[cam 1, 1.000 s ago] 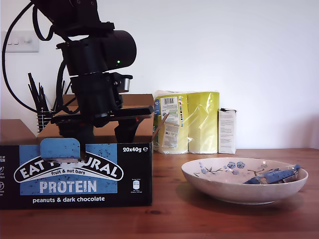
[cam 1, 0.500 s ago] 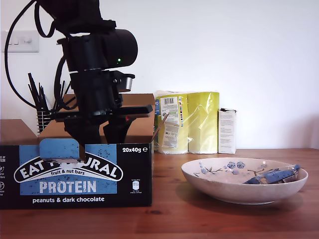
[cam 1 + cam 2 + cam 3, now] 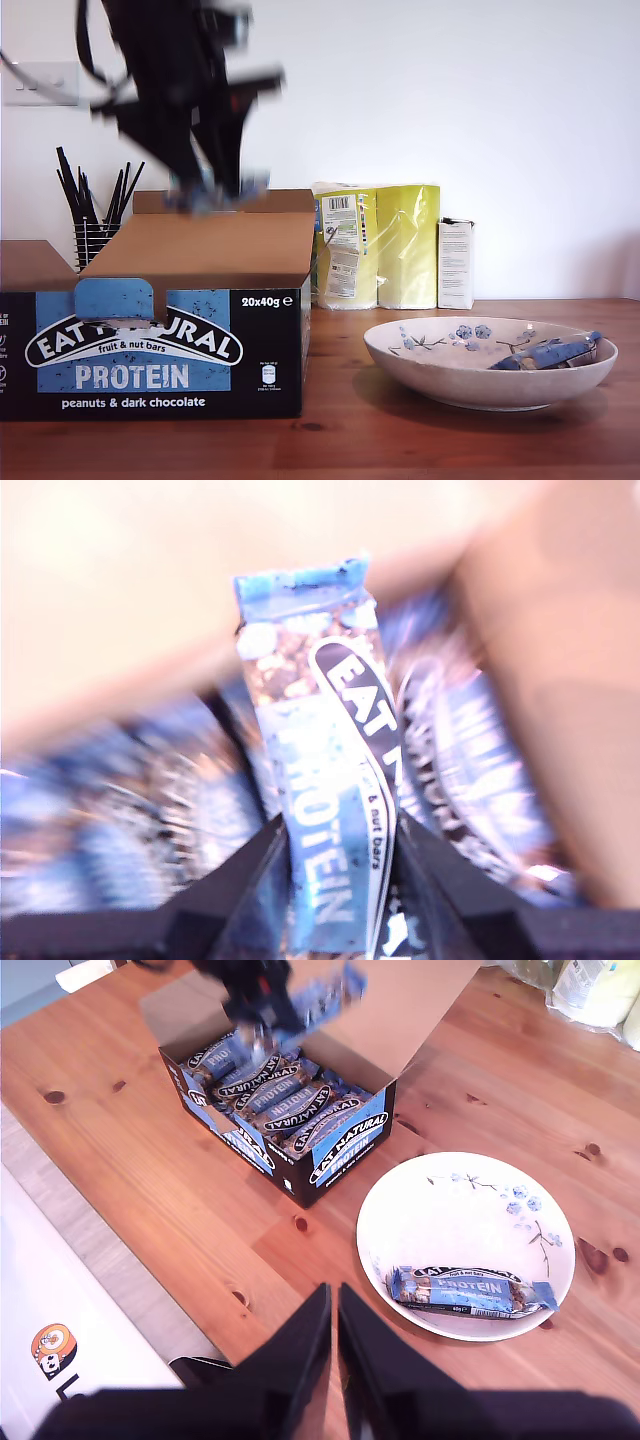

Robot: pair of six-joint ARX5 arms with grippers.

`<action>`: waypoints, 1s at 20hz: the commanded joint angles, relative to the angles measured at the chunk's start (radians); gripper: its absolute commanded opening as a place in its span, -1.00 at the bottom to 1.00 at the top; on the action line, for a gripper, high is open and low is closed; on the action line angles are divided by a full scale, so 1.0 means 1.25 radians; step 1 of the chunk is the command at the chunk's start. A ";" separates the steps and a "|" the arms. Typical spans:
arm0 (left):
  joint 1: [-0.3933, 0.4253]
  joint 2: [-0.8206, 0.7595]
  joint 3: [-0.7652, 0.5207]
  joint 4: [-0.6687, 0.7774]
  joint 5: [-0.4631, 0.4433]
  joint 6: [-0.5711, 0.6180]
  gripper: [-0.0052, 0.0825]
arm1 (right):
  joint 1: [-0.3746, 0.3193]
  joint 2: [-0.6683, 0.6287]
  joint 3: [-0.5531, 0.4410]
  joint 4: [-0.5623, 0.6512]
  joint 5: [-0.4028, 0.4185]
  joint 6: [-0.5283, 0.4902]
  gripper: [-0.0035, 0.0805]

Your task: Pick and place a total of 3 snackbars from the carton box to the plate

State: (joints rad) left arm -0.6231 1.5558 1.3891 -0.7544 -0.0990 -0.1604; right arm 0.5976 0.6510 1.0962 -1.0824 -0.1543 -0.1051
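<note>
The carton box [image 3: 150, 350] stands open at the exterior view's left, with several snackbars [image 3: 285, 1100] packed inside. My first gripper [image 3: 340, 830] is shut on one snackbar [image 3: 325, 770] and holds it over the open box. In the exterior view that gripper [image 3: 215, 192] is blurred just above the brown flap. The plate [image 3: 440, 380] sits at the exterior view's right with one snackbar [image 3: 550, 352] lying in it. My second gripper [image 3: 335, 1325] is shut on nothing, high above the table and looking down on the box [image 3: 340, 1140] and the plate [image 3: 400, 1210].
Behind the plate stand a yellow pack of paper rolls [image 3: 375, 245] and a small white carton [image 3: 456, 263]. A wire holder of black sticks [image 3: 90, 215] is behind the box. A white surface with an orange logo [image 3: 60, 1350] borders the wooden table.
My first gripper was down inside the box and has risen fast out of it, carrying a snackbar. The arm is now blurred with motion. The plate and its bar have not moved.
</note>
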 commanded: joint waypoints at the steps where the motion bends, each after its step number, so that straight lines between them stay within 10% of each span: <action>1: -0.022 -0.010 0.007 0.050 0.022 0.033 -0.59 | 0.003 -0.018 0.004 0.008 -0.002 0.005 -0.95; 20: -0.240 0.138 0.007 0.512 0.175 0.094 -0.59 | 0.003 -0.204 0.004 -0.124 0.153 0.172 -0.95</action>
State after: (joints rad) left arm -0.9150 1.7161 1.4044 -0.1379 0.1150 -0.0483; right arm 0.5976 0.4011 1.0977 -1.2430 0.0360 0.1051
